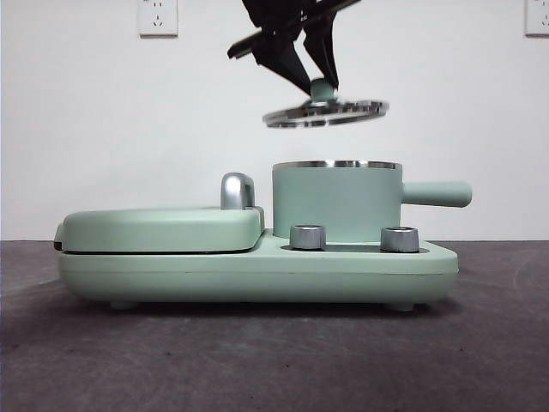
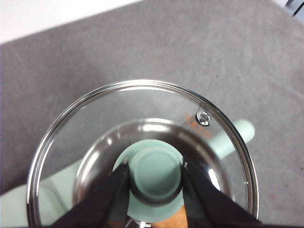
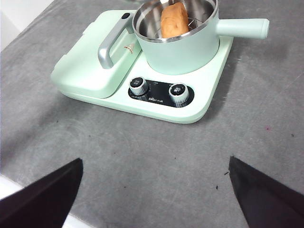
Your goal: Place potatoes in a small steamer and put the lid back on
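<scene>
My left gripper [image 1: 310,83] is clenching the lid [image 1: 326,112] by its knob, upper centre of the front view, above the small steamer [image 1: 336,202]. The potato [image 3: 174,20] is lying inside already. Next I judge I'm needing to lower it level onto the rim; my right gripper [image 3: 154,190] is waiting, jaws spread.

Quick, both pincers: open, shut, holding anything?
Left pincer: shut on the mint-green knob of the round glass lid, above the mint-green steamer pot.
Right pincer: open, holding nothing.
</scene>
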`<action>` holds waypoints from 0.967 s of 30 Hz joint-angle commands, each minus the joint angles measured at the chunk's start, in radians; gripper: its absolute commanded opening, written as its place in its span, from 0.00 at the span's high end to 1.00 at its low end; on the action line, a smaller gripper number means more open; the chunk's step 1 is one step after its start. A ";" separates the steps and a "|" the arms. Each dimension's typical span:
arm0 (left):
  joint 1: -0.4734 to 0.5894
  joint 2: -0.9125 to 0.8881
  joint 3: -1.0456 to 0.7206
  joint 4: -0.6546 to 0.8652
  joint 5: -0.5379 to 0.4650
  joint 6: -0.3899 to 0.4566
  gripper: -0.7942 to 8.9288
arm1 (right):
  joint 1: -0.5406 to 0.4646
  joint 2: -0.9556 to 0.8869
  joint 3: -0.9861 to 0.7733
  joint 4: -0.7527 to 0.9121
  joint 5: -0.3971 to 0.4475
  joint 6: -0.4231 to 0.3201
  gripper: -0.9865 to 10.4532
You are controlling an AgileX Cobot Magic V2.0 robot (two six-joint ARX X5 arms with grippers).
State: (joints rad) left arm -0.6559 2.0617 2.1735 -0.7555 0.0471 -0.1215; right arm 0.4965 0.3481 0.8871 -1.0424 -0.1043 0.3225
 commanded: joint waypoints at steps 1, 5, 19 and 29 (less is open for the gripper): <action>-0.015 0.033 0.044 0.010 -0.003 0.008 0.90 | 0.005 0.002 0.005 0.010 0.001 0.010 0.49; -0.022 0.046 0.044 0.008 -0.003 0.009 0.90 | 0.005 0.002 0.005 0.011 0.004 0.010 0.49; -0.036 0.088 0.044 -0.015 0.007 0.060 0.90 | 0.005 0.002 0.005 0.010 0.003 0.010 0.49; -0.038 0.115 0.044 -0.005 0.000 0.081 0.90 | 0.005 0.002 0.005 0.010 0.003 0.010 0.49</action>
State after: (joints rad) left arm -0.6842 2.1483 2.1742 -0.7807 0.0505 -0.0624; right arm 0.4965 0.3481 0.8871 -1.0424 -0.1024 0.3225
